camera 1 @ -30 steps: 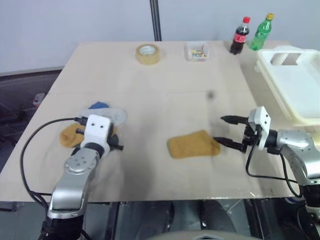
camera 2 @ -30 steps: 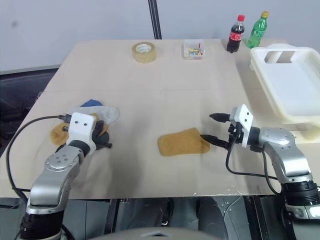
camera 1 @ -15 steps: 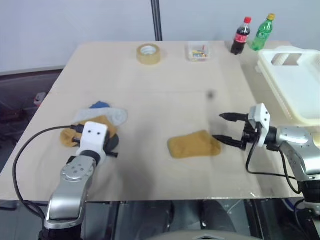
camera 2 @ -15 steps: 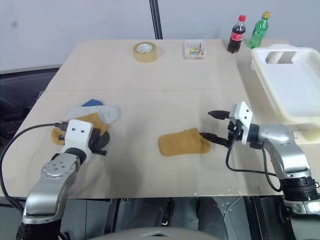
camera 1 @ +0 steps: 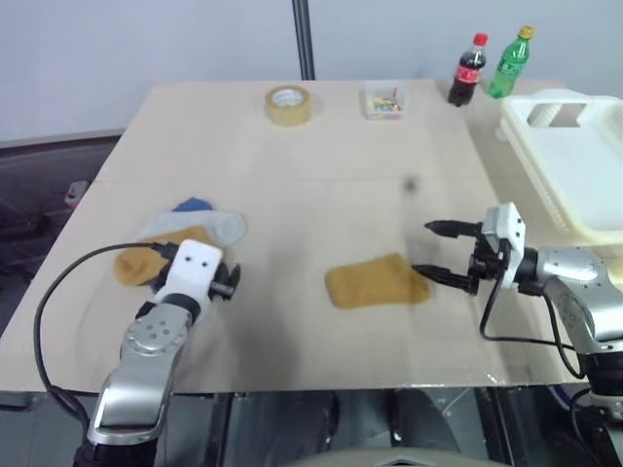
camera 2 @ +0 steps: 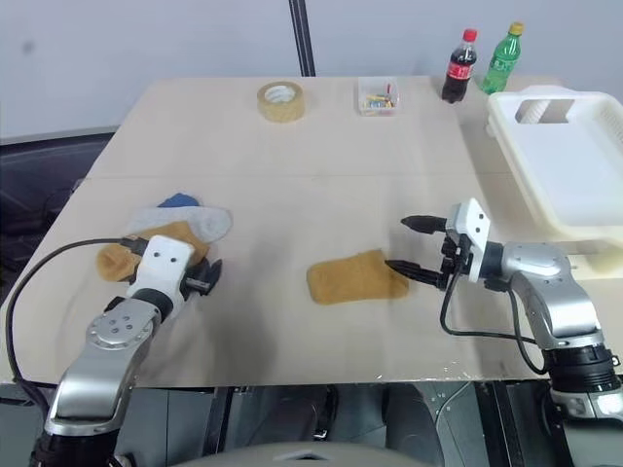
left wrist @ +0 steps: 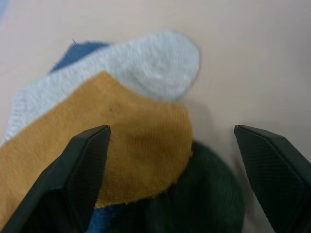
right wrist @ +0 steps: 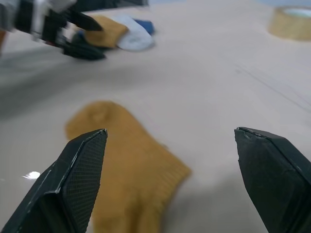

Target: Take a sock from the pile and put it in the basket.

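Your left claw [left wrist: 170, 179] gapes wide at the pile [camera 1: 180, 238], gripping nothing. Right claw [camera 2: 404, 243] spread wide, empty, just beside the lone mustard sock [camera 2: 355, 276]. Basket [camera 2: 565, 170] sits well right of that sock.

Wide bare table [camera 1: 321, 204] between the pile [camera 1: 180, 238] and the basket [camera 1: 574, 165] — just one lone mustard sock [camera 1: 377, 281] lying mid-route; tape roll [camera 1: 288, 104], small clear box [camera 1: 383, 99] and bottles [camera 1: 487, 66] sit back at the far edge.

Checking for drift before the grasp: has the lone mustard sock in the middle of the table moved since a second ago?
No. The mustard sock lies in the same place relative to the tape roll and the table's near edge.
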Tool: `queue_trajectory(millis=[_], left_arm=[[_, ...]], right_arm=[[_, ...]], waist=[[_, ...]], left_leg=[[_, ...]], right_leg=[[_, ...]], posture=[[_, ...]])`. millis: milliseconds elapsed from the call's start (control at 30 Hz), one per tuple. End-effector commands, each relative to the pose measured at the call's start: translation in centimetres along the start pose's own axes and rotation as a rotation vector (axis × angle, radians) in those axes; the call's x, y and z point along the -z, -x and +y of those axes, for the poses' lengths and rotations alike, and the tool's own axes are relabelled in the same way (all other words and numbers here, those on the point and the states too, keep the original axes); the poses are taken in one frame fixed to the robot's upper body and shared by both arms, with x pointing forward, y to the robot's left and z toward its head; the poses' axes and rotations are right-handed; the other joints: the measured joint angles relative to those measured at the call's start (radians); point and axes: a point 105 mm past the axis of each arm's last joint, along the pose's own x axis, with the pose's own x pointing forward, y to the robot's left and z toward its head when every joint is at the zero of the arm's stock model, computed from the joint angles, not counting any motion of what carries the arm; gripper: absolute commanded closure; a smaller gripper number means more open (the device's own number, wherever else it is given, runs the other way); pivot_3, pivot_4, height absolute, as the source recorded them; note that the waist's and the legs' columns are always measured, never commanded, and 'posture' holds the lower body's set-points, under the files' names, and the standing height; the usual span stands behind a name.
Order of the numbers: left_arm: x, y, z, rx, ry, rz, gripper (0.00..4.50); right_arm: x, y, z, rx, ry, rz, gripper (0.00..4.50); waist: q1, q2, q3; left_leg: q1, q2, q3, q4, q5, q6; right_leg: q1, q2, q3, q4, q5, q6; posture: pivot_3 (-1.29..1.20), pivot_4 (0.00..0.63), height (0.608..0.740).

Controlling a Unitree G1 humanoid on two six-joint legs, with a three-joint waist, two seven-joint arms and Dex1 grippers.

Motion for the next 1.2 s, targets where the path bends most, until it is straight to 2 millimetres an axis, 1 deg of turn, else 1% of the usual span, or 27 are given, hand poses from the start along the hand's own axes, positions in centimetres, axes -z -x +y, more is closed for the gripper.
queue_trajectory(millis=[33,167,567,733,933,1133,1167,1200], left_arm=[[-0.2,-0.2,0.0,0.008,-0.054,-0.008,0.04],[0.1,-0.4,-0.1,0.010,-0.059,0.005,0.04],[1.2,-0.2,-0.7,0.019,-0.024,0.068,0.04],[1.2,0.1,-0.7,0.011,-0.025,0.072,0.04],[0.9,0.0,-0.1,-0.014,-0.039,0.061,0.04],[1.0,0.0,0.0,-0.014,-0.046,0.068,0.04],[1.0,-0.1,0.0,-0.011,-0.047,0.070,0.55],[1.1,-0.1,-0.1,-0.007,-0.049,0.073,0.81]], right_arm=[[-2.2,-0.1,1.2,-0.074,0.069,-0.066,0.13],[-2.7,-0.2,1.8,-0.112,0.081,-0.082,0.13],[-2.8,-0.2,1.6,-0.112,0.077,-0.094,0.13],[-2.8,-0.4,1.8,-0.110,0.076,-0.095,0.13],[-2.6,-0.7,2.0,-0.108,0.071,-0.103,0.13],[-2.6,-0.8,2.1,-0.107,0.069,-0.111,0.13],[-2.6,-0.8,2.1,-0.107,0.069,-0.111,0.13],[-2.6,-0.8,2.1,-0.107,0.068,-0.113,0.13]], waist=[[0.000,0.000,0.000],[0.000,0.000,0.000],[0.000,0.001,-0.001],[0.000,0.001,-0.001],[0.000,0.001,-0.001],[0.000,0.001,-0.001],[-0.001,0.001,-0.001],[-0.001,0.001,-0.001]], left_leg=[[0.000,0.000,0.000,0.000,0.000,0.000],[0.000,0.000,0.000,0.000,0.000,0.000],[0.002,0.000,0.000,0.000,-0.001,0.001],[0.001,0.000,0.000,0.000,-0.001,0.001],[0.002,0.000,0.000,0.000,-0.001,0.001],[0.002,0.000,0.000,0.000,-0.001,0.001],[0.002,0.000,0.000,0.000,-0.001,0.001],[0.002,0.000,0.000,0.000,-0.001,0.001]], right_leg=[[0.000,0.000,0.000,0.000,0.000,0.000],[0.000,0.000,0.000,0.000,0.000,0.000],[0.000,0.000,0.000,0.000,0.000,0.000],[0.000,0.000,0.000,0.000,0.000,0.000],[0.000,0.000,0.000,0.000,0.000,0.000],[0.000,0.000,0.000,0.000,0.000,0.000],[0.000,0.000,0.000,0.000,0.000,0.000],[0.000,0.000,0.000,0.000,0.000,0.000]], posture=[[0.00,0.150,0.739],[0.00,0.150,0.739],[0.00,0.150,0.739],[0.00,0.150,0.739],[0.00,0.150,0.739],[0.00,0.150,0.739],[0.00,0.150,0.739],[0.00,0.150,0.739]])
